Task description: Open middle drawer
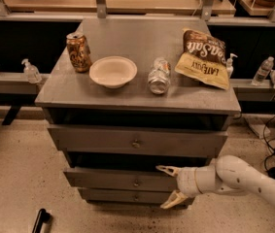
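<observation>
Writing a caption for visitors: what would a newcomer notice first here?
The robot's gripper hangs open in front of the middle drawer, just right of its knob. On the cabinet top, the chip bag lies back right, with two cans and a bowl to its left.

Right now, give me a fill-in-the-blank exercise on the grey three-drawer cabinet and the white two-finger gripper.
1. The white two-finger gripper, in front of the grey middle drawer, has its fingers ____.
2. On the cabinet top, the round white bowl stands beside a brown drink ____.
3. The middle drawer's front carries a small round ____.
Missing: open; can; knob.
</observation>
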Motion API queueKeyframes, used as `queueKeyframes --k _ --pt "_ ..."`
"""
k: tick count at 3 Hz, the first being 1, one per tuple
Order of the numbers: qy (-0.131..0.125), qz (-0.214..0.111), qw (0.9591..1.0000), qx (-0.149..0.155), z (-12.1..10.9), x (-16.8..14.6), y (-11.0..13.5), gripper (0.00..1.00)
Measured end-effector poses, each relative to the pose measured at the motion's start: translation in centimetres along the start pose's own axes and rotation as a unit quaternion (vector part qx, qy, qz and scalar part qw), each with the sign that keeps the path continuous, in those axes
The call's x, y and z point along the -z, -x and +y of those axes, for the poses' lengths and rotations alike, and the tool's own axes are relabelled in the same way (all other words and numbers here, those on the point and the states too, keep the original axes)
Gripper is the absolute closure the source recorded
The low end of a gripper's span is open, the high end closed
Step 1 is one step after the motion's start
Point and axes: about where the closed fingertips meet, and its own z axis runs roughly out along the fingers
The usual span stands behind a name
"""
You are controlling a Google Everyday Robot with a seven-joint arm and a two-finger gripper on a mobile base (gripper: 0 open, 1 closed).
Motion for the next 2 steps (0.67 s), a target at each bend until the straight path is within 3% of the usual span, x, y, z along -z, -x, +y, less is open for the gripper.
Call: queueKeyframes --k 2 --pt "-0.015 0.056 0.9972 -0.047 -2.5 -3.3 -3.6 0.26"
